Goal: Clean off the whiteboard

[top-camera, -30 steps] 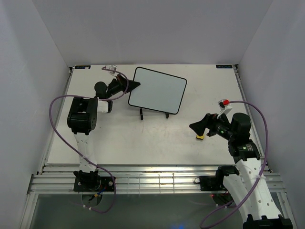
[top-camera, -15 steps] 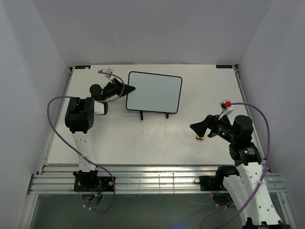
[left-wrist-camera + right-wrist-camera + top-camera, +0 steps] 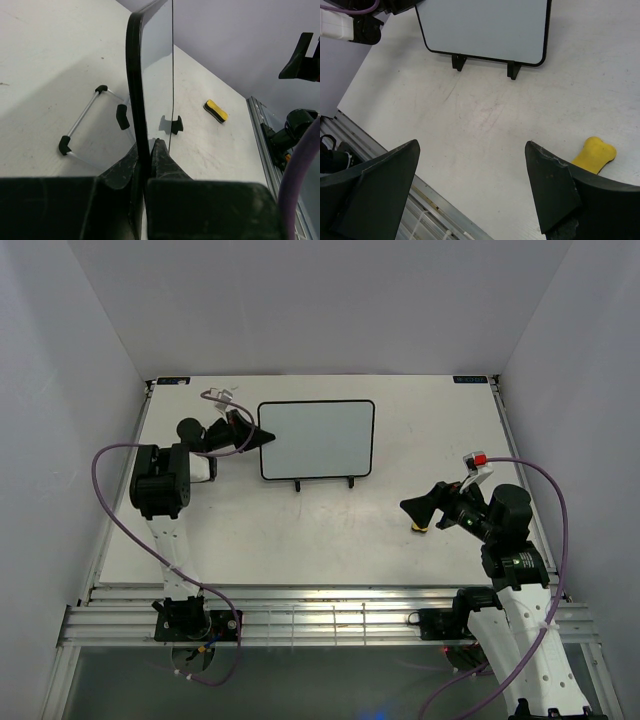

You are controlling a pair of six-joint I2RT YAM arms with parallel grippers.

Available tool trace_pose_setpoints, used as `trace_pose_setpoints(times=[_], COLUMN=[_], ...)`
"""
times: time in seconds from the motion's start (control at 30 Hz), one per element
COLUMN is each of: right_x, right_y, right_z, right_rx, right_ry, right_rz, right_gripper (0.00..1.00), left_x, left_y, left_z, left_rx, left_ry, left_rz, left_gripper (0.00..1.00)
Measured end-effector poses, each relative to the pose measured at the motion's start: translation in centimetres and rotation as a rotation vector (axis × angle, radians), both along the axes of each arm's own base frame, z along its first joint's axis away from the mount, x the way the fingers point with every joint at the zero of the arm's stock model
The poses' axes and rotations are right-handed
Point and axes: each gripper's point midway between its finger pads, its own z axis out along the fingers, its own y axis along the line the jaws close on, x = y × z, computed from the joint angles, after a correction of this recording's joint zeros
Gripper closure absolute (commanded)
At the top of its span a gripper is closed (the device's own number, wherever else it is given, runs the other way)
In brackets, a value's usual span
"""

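As the board (image 3: 317, 440) is being squared for wiping in clenched left jaws, right jaws are being held released.

- whiteboard (image 3: 316, 440): plain white face, thin black frame.
- wire stand (image 3: 81, 117): silvery wire with black tips.
- sponge (image 3: 593, 153): yellow; the left wrist view shows a black layer beneath the yellow.
- left gripper (image 3: 268, 439) and right gripper (image 3: 405, 505): black.
- cable (image 3: 294, 165): purple.
- cap (image 3: 477, 458) on the right arm: red.
- table (image 3: 300, 525): white, with faint grey scuffs.
- walls (image 3: 320, 310): pale lilac-grey.
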Motion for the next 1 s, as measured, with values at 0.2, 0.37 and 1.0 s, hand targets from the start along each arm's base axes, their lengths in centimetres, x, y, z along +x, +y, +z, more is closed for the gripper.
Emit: trace_pose_setpoints(times=[0.2,0.37,1.0], right_x=[0.1,0.1,0.1], right_y=[0.0,0.0,0.2], right_z=[-0.1,-0.1,-1.5], right_rx=[-0.001,-0.001,0.005], right_ry=[0.003,0.004,0.023], right_rz=[-0.002,-0.002,0.013], right_gripper=[0.09,0.09,0.08], left_x=[-0.7,-0.8,-0.1], left_y=[1.2,1.2,1.0], left_z=[-1.2,-1.7,-2.6], left_rx=[0.013,0.022,-0.004], left_ry=[0.030,0.014,0.086], left_rz=[-0.010,-0.016,-0.015], left_gripper=[0.83,0.81,0.75])
